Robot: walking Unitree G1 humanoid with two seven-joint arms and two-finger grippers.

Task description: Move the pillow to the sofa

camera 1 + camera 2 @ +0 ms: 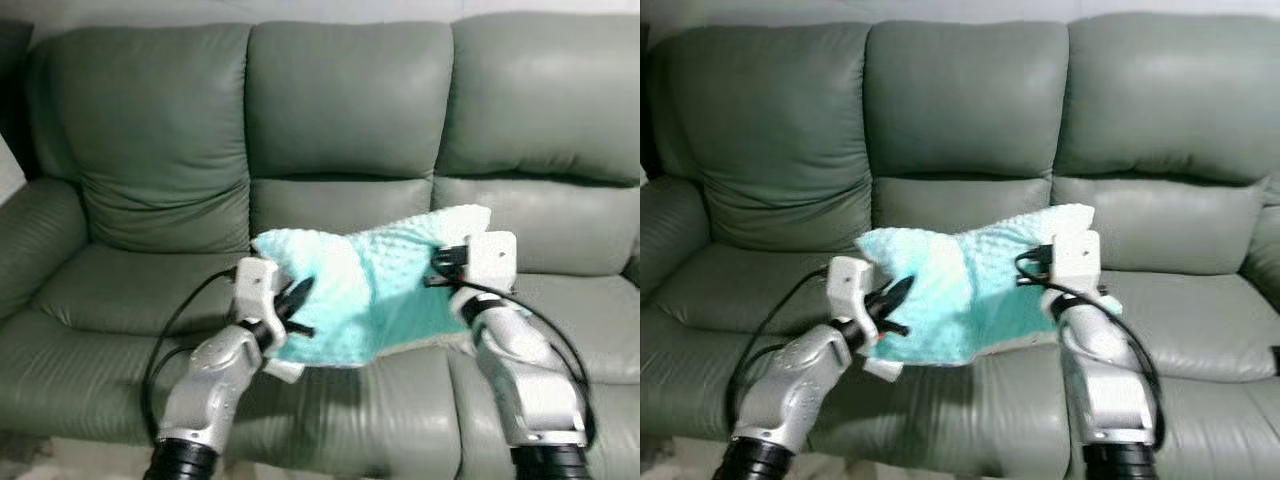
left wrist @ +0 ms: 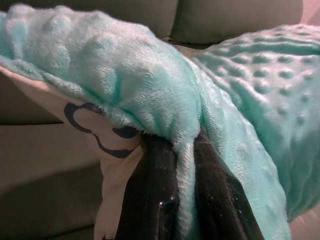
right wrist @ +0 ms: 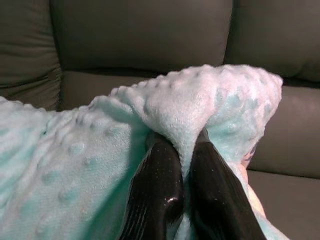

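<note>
Two grippers carry one pillow between them, above the front part of the middle seat cushion of a grey-green leather sofa. The pillow is mint-coloured plush with a raised dot texture on its upper face; its underside is pale with a dark line drawing, seen in the left wrist view. The left gripper is pinched tight on the pillow's near left corner: in the left wrist view a fold of plush is squeezed between the two black fingers. The right gripper is likewise clamped on the pillow's right corner, with the fabric bunched up between its fingers and standing in a small peak above them. The pillow sags slightly in the middle between the two held corners and casts a shadow on the seat below; whether its lower edge touches the cushion cannot be told. Both silver arms reach forward from the lower edge of the head views, the left arm with a black cable looping beside it.
</note>
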